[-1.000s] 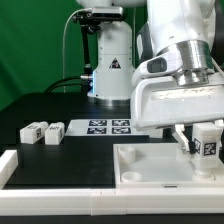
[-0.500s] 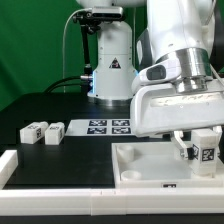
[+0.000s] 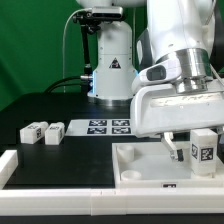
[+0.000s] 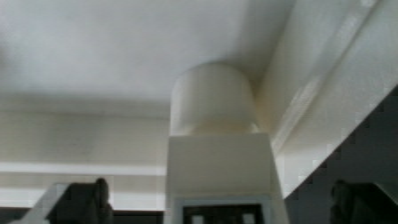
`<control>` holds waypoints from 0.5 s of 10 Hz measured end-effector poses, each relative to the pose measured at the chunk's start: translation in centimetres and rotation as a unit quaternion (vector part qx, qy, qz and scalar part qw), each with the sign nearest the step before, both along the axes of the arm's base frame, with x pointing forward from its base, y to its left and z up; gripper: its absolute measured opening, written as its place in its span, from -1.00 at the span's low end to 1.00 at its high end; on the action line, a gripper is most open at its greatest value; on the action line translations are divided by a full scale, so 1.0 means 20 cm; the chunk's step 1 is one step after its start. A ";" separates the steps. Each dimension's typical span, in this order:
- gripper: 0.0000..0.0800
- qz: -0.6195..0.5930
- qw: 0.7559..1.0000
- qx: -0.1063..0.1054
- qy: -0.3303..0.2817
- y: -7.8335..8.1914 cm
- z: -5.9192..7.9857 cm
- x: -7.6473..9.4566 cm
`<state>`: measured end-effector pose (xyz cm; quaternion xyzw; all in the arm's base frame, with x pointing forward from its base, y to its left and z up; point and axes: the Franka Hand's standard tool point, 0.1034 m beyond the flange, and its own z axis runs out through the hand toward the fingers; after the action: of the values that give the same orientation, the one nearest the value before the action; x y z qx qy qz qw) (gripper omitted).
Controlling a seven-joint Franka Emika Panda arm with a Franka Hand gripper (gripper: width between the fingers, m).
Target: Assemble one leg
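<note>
A leg (image 3: 205, 150), a small white block with a black-and-white tag, stands upright on the right corner of the large white panel (image 3: 145, 165). My gripper (image 3: 202, 153) straddles it with the jaws open. One dark finger (image 3: 177, 149) stands clear of the leg's side. In the wrist view the leg (image 4: 222, 150) rises between the two fingers (image 4: 80, 200), with a gap on each side, and the gripper (image 4: 222, 208) is open around it. Two more legs (image 3: 35, 131) (image 3: 54, 133) lie on the table at the exterior view's left.
The marker board (image 3: 110, 127) lies behind the panel. A white rail (image 3: 60, 178) runs along the table's front edge and turns up at its left end. The robot's base (image 3: 110, 60) stands at the back.
The leg has come down a little onto the panel's corner. The fingers, which were shut on the leg, have spread apart and let go of it.
</note>
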<state>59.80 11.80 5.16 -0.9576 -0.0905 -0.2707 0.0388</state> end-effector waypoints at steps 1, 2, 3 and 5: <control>0.62 0.000 1.000 0.000 0.000 0.00 0.00 0.00; 0.62 0.000 1.000 0.000 0.000 0.00 0.00 0.00; 0.62 0.000 1.000 0.000 0.000 0.00 0.00 0.00; 0.62 0.000 1.000 0.000 0.000 0.00 0.00 0.00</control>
<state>59.80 11.80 5.15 -0.9576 -0.0905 -0.2706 0.0388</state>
